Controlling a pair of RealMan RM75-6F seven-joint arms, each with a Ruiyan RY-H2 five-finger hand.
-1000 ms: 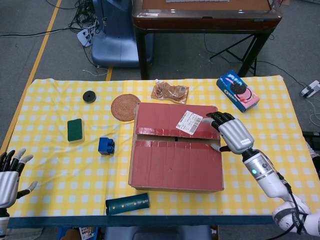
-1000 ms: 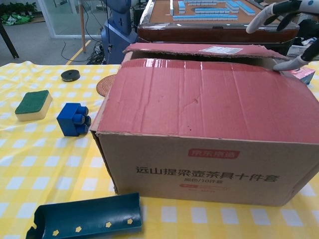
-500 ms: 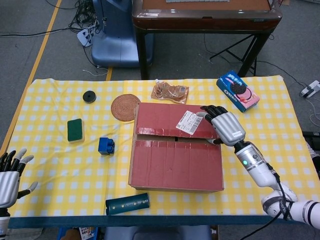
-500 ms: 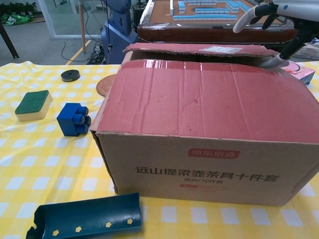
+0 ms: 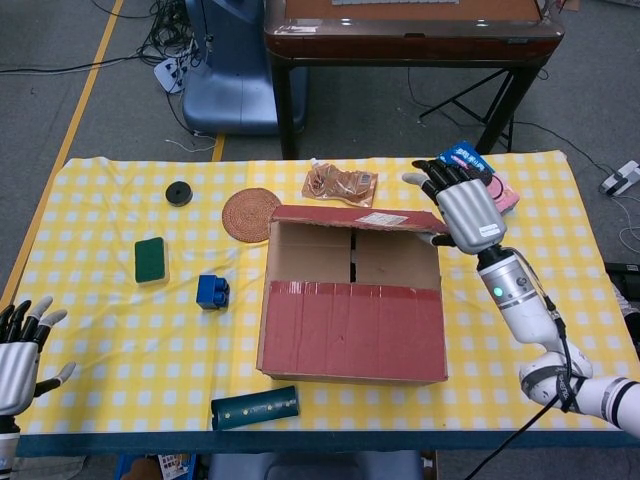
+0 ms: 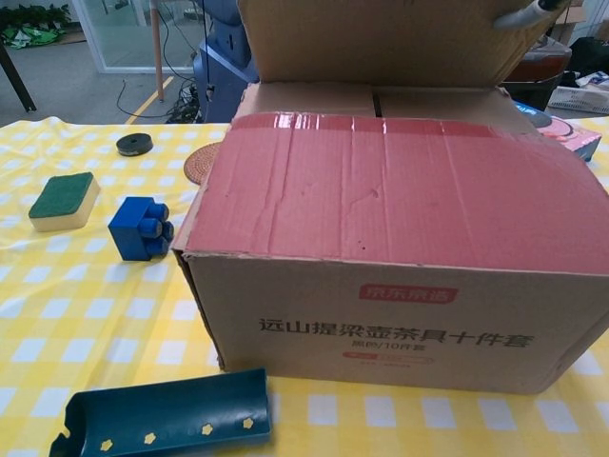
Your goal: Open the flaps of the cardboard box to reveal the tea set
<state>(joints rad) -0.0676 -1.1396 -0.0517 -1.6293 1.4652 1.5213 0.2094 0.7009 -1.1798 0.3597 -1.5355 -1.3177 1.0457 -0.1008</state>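
Fingers (image 5: 432,182) of right hand (image 5: 465,210) hooked under raised far flap (image 5: 355,217) of red-taped cardboard box (image 5: 352,330); left hand (image 5: 20,345) spread, holding nothing, at table (image 5: 120,330) edge.

Raised far flap (image 5: 355,219) blocks rear approach; near flap (image 5: 352,330) covers front half; inner flaps still closed.

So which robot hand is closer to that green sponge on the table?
The left. The left robot hand sits off the table's near left corner, some way from the green sponge. The right robot hand is across the cardboard box, at its raised far flap.
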